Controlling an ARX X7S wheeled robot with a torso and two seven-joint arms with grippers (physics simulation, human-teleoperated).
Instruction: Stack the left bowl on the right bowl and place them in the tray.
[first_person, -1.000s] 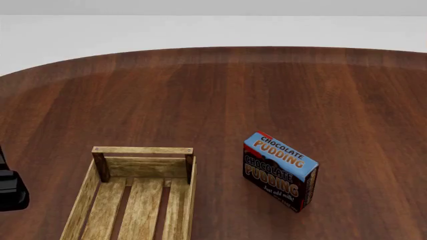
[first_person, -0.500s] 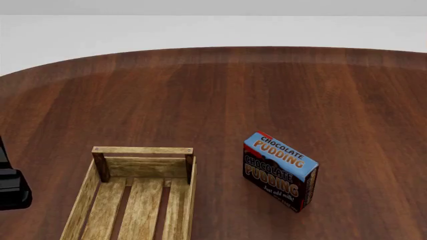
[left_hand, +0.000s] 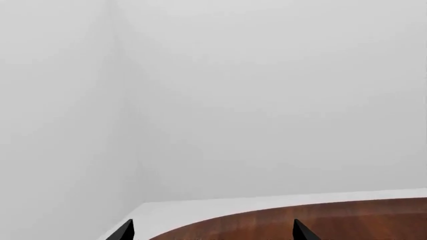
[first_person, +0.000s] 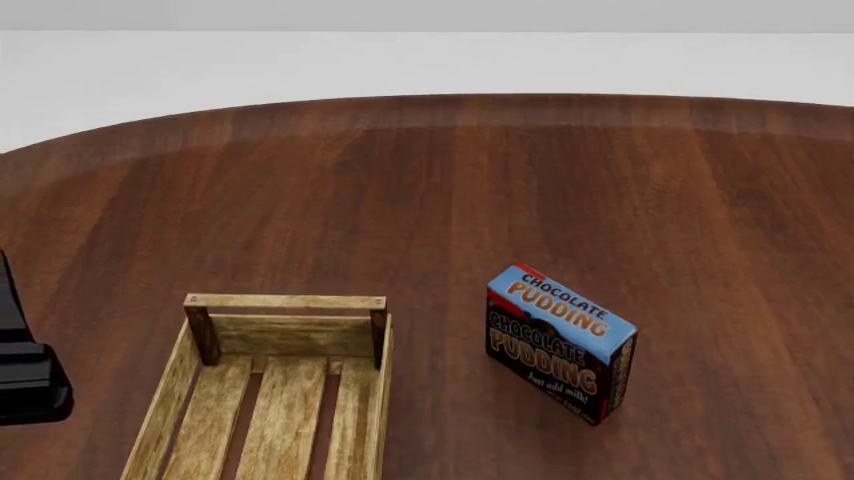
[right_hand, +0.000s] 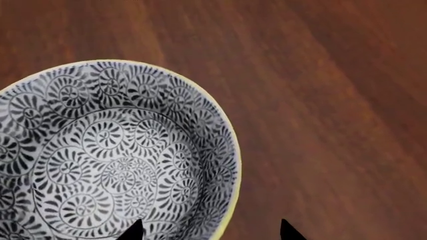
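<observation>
The tray (first_person: 280, 385), a light wooden slatted crate with corner posts, sits empty at the lower left of the head view. No bowl shows in the head view. In the right wrist view a bowl (right_hand: 113, 155) with a black-and-white spiral pattern and a yellow rim sits on the wooden table. My right gripper (right_hand: 208, 231) is open, its two black fingertips straddling the bowl's rim, one over the inside, one over the table. My left gripper (left_hand: 210, 231) is open and empty, pointing past the table's edge at a white wall. Part of the left arm (first_person: 24, 375) shows at the head view's left edge.
A blue-and-black chocolate pudding box (first_person: 558, 343) stands upright to the right of the tray. The round dark wooden table (first_person: 534, 180) stretches far behind it, with its curved far edge against a white floor.
The black left arm part at the head view's left edge has shifted slightly right. The tray and the pudding box have not moved.
</observation>
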